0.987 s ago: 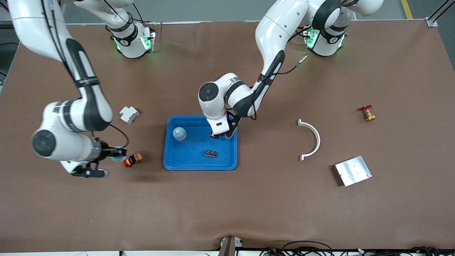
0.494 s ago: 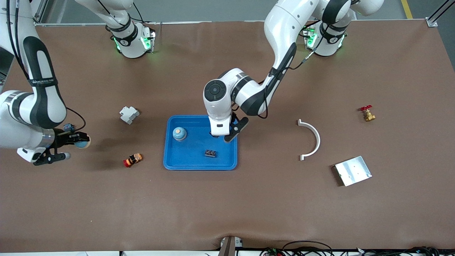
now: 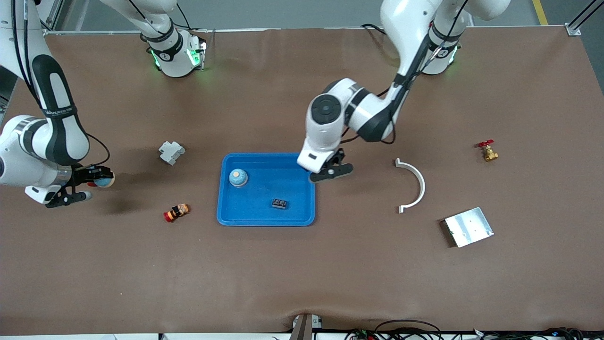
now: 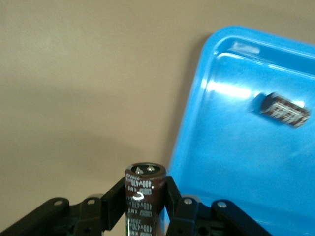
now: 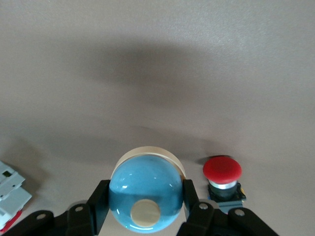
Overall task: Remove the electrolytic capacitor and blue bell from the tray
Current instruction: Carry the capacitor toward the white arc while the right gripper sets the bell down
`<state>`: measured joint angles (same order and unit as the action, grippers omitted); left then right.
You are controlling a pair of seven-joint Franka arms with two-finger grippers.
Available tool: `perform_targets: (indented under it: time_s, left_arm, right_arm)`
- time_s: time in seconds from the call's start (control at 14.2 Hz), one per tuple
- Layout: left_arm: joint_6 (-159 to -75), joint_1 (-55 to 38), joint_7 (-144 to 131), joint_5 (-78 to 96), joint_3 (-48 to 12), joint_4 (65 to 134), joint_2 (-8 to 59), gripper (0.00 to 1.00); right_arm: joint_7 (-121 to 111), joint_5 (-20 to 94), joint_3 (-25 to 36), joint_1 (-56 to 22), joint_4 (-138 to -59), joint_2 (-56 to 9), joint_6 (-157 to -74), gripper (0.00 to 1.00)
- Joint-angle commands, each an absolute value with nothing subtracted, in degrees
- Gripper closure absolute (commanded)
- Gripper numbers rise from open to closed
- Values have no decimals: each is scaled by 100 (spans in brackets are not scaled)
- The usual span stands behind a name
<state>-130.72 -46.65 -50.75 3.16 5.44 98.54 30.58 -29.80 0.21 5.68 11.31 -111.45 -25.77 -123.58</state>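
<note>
Front view: the left gripper hangs over the edge of the blue tray that faces the left arm's end of the worktop, about midway between the worktop's two long edges. The left wrist view shows its fingers pinching a brown capacitor. The capacitor's long axis runs along the fingers, and its terminal end is visible to the wrist camera. Inside the tray lies a second capacitor on its side, its long axis roughly parallel to the long worktop edges; it sits nearer to the front camera than a blue bell, which stands dome-up in the tray toward the right arm's end.

The right gripper hangs over bare worktop close to the short edge at the right arm's end. In the right wrist view its fingers are clamped on the sides of another blue bell, whose dome and pale centre button face the wrist camera. On the worktop near it stands a red push button, with a white block lying closer to the robots' bases.

Toward the left arm's end lie a white curved bracket, a metal plate nearer to the front camera, and a small brass valve with a red handle.
</note>
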Motion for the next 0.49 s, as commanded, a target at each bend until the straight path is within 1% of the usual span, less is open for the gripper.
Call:
perform_targets:
  time_s: [0.0, 0.07, 0.14, 0.21, 0.28, 0.35, 0.42]
  left_arm:
    - [-13474, -4379, -3916, 343, 545, 10889, 2443, 100]
    - [-13474, -4168, -3494, 343, 536, 10933, 2435, 100]
    - [-13474, -4036, -3089, 343, 545, 10960, 2435, 100]
    - [-13474, -3912, -2702, 343, 545, 11012, 2443, 100]
    - [-13474, -3763, -2368, 317, 545, 11074, 2443, 100]
    - [-13491, -3614, -1990, 247, 545, 11153, 2435, 100]
    - [-13509, -3438, -1664, 220, 545, 11197, 2435, 100]
  right_arm:
    - [-2962, -70, 598, 1116, -11347, -2539, -12551, 100]
    - [-2962, -70, 598, 1038, -11321, -2618, -12655, 100]
    - [-2962, -79, 606, 1028, -11320, -2663, -12743, 94]
    - [-2962, -79, 606, 1037, -11320, -2689, -12753, 69]
    - [-2962, -79, 606, 1011, -11312, -2724, -12770, 37]
    - [-2962, -88, 606, 1002, -11277, -2829, -12762, 26]
    - [-2962, -79, 606, 993, -11242, -2865, -12753, 21]
